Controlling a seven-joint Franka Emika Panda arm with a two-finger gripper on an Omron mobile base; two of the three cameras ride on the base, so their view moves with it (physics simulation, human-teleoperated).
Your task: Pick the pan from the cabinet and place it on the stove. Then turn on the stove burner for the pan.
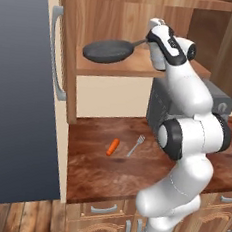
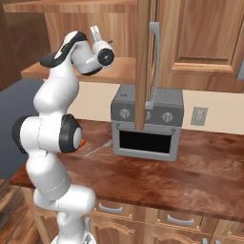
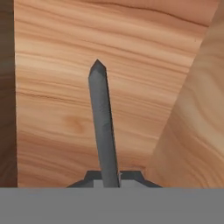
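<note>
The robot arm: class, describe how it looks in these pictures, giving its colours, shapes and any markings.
The arm is glossy white, built of rounded, tube-like links. Its joints carry dark, near-black rings and caps, and a dark band runs along the wrist. A round grey disc sits on the side of the hand. The gripper has two small dark fingertips. No cables or lettering can be made out.

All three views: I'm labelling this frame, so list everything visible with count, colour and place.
pan: one, dark grey, on the cabinet shelf, handle in the gripper
cabinet: one, reddish-brown wood, doors open, above the counter
oven: one, silver, on the counter under the cabinet
carrot: one, orange, on the counter
fork: one, silver, on the counter right of the carrot
counter: one, brown
outlet: one, grey, on the wall right of the oven
arm: one, white
gripper: one, shut on the pan's handle
</note>
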